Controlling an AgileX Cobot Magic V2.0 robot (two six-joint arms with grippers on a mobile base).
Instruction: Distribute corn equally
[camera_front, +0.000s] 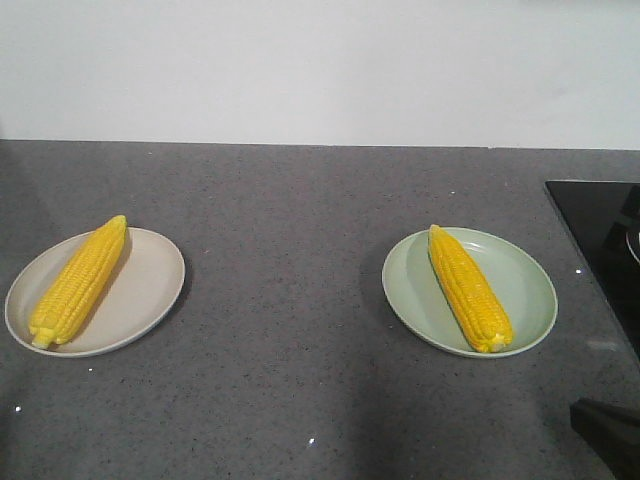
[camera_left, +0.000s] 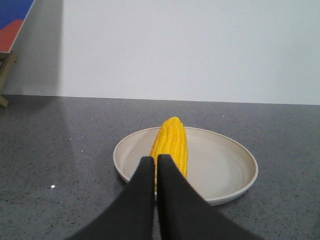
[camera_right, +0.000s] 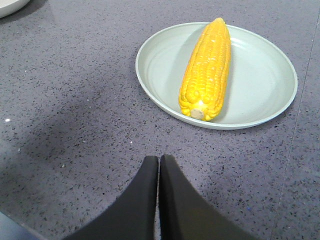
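Corn sits one cob to a plate on the grey counter: one cob (camera_front: 78, 283) lies slantwise along the left side of the beige plate (camera_front: 140, 300) near the counter's left edge, another cob (camera_front: 469, 288) lies across the pale green plate (camera_front: 525, 290) toward the right edge, beside a black panel (camera_front: 600, 240). The left gripper (camera_left: 156, 165) hangs just before the beige plate, jaws pressed together, holding nothing. The right gripper (camera_right: 159, 162) hangs short of the green plate, jaws likewise closed and empty.

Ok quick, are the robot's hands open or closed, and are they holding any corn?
Left gripper: closed, fingers pressed together, holding nothing.
Right gripper: closed, fingers pressed together, holding nothing.
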